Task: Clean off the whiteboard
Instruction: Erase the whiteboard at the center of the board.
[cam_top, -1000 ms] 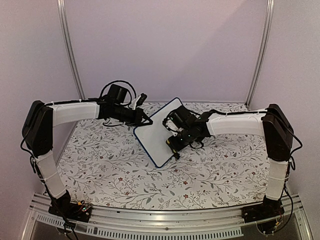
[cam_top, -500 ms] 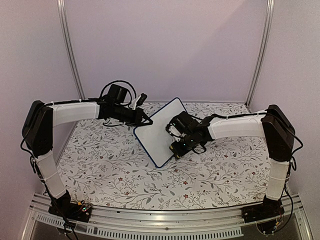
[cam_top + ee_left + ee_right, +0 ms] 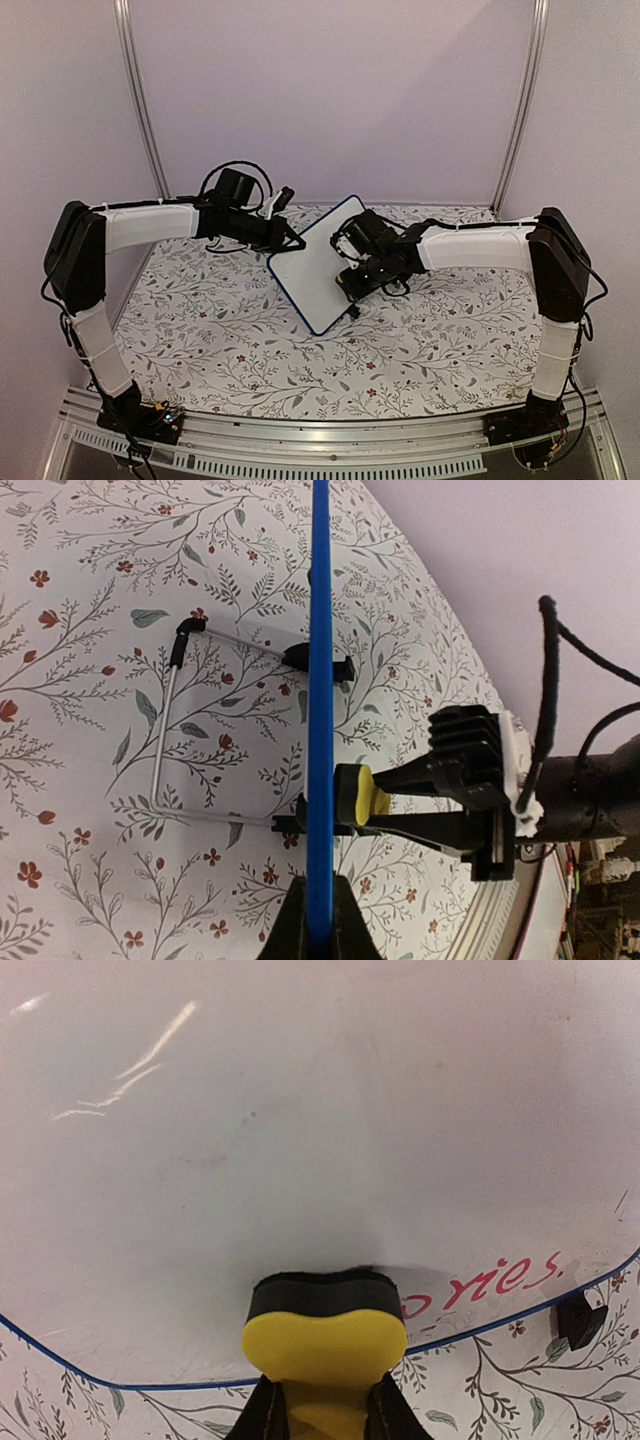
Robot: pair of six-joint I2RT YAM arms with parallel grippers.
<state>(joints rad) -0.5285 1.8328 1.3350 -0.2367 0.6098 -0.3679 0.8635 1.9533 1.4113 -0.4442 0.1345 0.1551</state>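
Yellow sponge (image 3: 325, 1345): its black felt face lies flat against the whiteboard (image 3: 300, 1110), and the right gripper (image 3: 325, 1412) pinches it tight between its fingers.
Board position: it stands tilted on its wire stand (image 3: 165, 740) toward the back middle of the flowered table (image 3: 220, 330), between the two arms.
Left gripper (image 3: 320, 920): its jaws are pressed together on the blue frame edge, steadying the board, and it has not moved in the last second.
Just changed: the right gripper slid down toward the lower edge and has now come back up a little, a short back-and-forth rub over the lower right part.
Surface: it is mostly white with faint smears, and red letters (image 3: 490, 1282) remain just right of the sponge, near the lower edge.
Meaning: the wiping looks well along but not finished, and the next stroke likely needs to go sideways across those letters.
Risk: pushing hard so near the edge could rock the board in the left grip.
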